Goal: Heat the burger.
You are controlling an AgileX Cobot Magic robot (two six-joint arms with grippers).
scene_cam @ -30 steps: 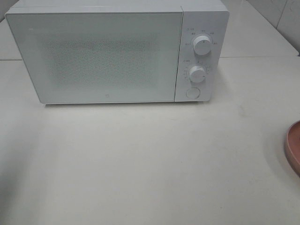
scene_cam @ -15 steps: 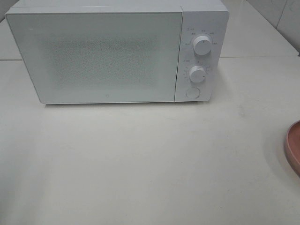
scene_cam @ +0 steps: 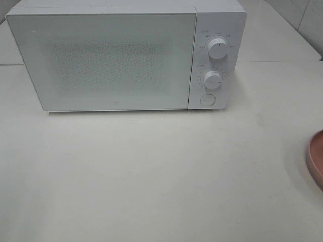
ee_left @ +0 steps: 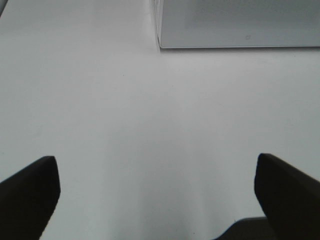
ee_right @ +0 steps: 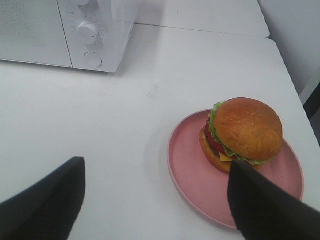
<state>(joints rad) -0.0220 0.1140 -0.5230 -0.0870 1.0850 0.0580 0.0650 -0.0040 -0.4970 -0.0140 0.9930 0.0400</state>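
The burger, with a glossy brown bun, green lettuce, tomato and cheese, sits on a round pink plate in the right wrist view. My right gripper hovers open above the table beside the plate, with nothing between its dark fingers. My left gripper is open wide over bare white table, the microwave's lower corner ahead of it. In the high view only the plate's rim shows at the right edge; the burger and both grippers are out of that view.
A white microwave stands at the back of the table, door shut, with two round dials and a round button on its right panel. The white table's right edge runs close behind the plate.
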